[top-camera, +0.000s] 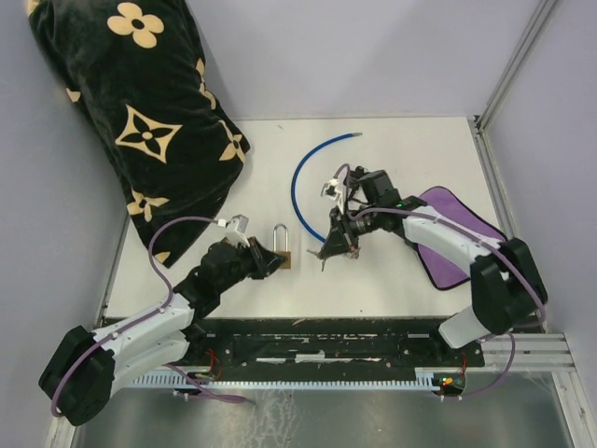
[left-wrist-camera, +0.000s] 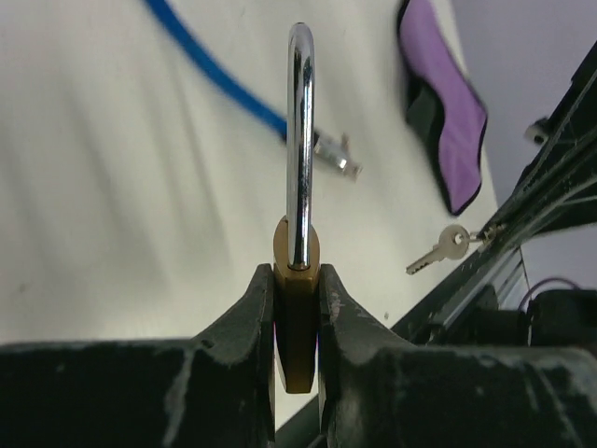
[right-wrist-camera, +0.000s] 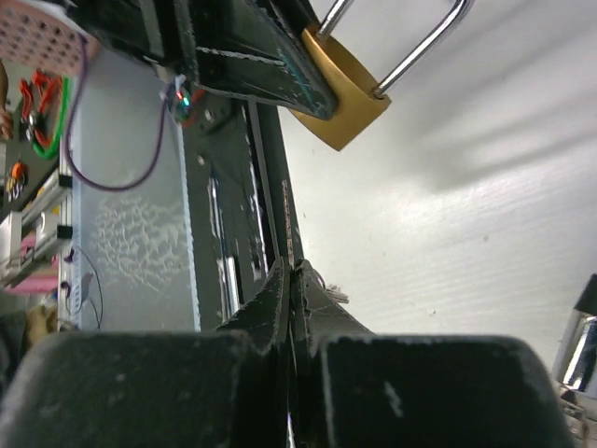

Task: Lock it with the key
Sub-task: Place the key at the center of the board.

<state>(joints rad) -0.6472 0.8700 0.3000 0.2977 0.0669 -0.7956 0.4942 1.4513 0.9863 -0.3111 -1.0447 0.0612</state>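
Brass padlock (top-camera: 284, 252) is at mid-table towards the near edge, shackle pointing far, its body clamped in the left end effector (left-wrist-camera: 297, 278). Just right of it, the right end effector (top-camera: 326, 254) is pinched together on the small silver key (left-wrist-camera: 440, 250), close to the lock but not touching. Beyond them, a blue cable (top-camera: 300, 177) curls on the white table (top-camera: 420, 154). There's a purple cloth (top-camera: 446, 222) to the right and a black patterned pillow (top-camera: 149, 121) far left.

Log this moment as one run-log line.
left gripper: shut on padlock body | right gripper: shut on key | key: apart from padlock, not yet inserted
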